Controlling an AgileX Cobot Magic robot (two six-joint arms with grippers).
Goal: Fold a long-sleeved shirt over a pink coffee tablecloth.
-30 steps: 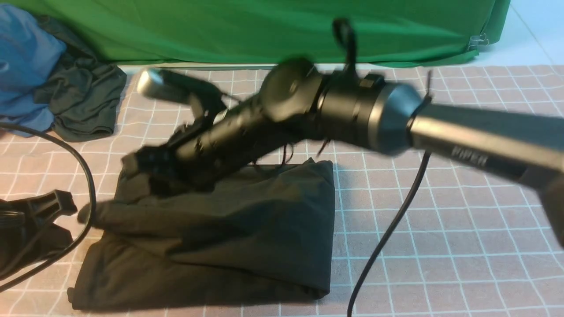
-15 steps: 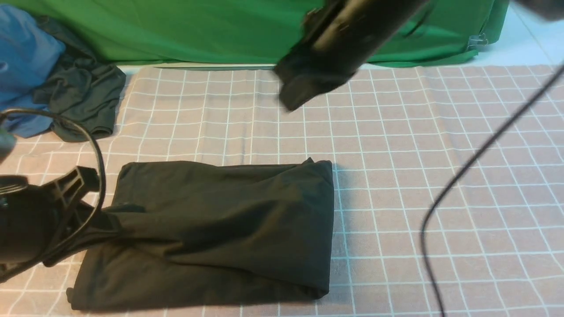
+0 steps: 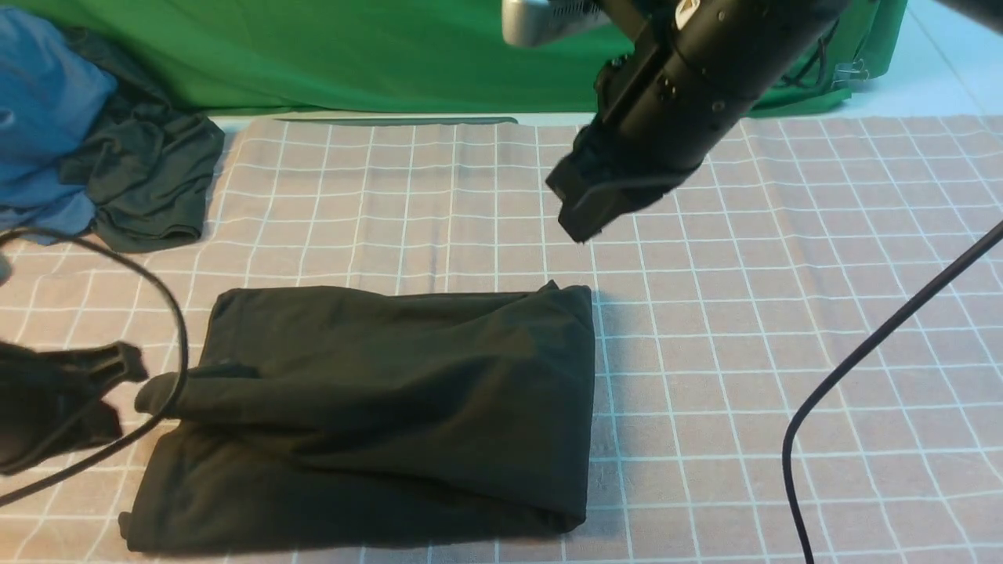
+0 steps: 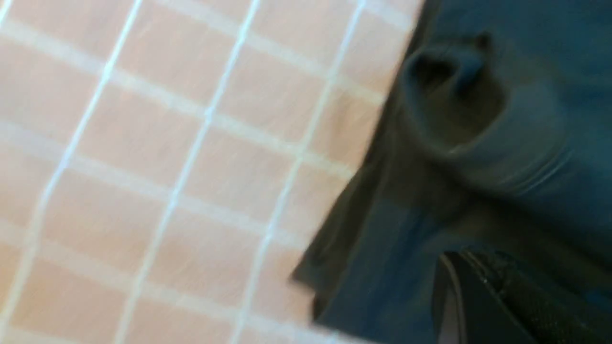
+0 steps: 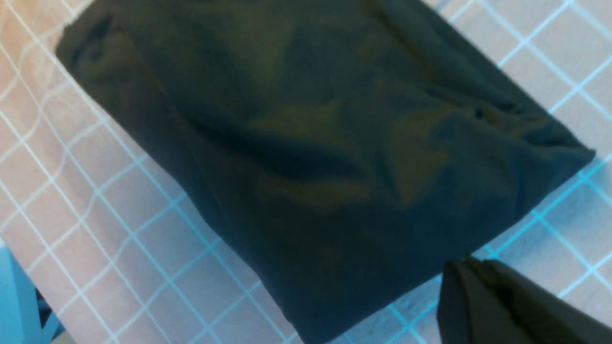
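The long-sleeved shirt (image 3: 392,407) lies folded into a black rectangle on the pink coffee tablecloth (image 3: 783,313), left of centre near the front edge. A rolled fold sticks out at its left side. My right gripper (image 3: 581,223) hangs shut and empty above the cloth, behind the shirt's right end. In the right wrist view its tips (image 5: 461,265) sit past the shirt's edge (image 5: 311,143). My left gripper (image 3: 129,364) is shut at the far left, just beside the rolled fold. In the blurred left wrist view, its tips (image 4: 454,260) lie over dark fabric (image 4: 478,143).
A green cloth (image 3: 392,55) hangs across the back. Blue fabric (image 3: 47,117) and a small dark garment (image 3: 149,180) are bunched at the back left. One black cable (image 3: 862,360) loops over the right side and another (image 3: 176,329) arcs near the left gripper.
My right arm has lifted off the shirt's left part and swung up and back to the right, its jaws closing. The left gripper shifted slightly at the shirt's left edge.
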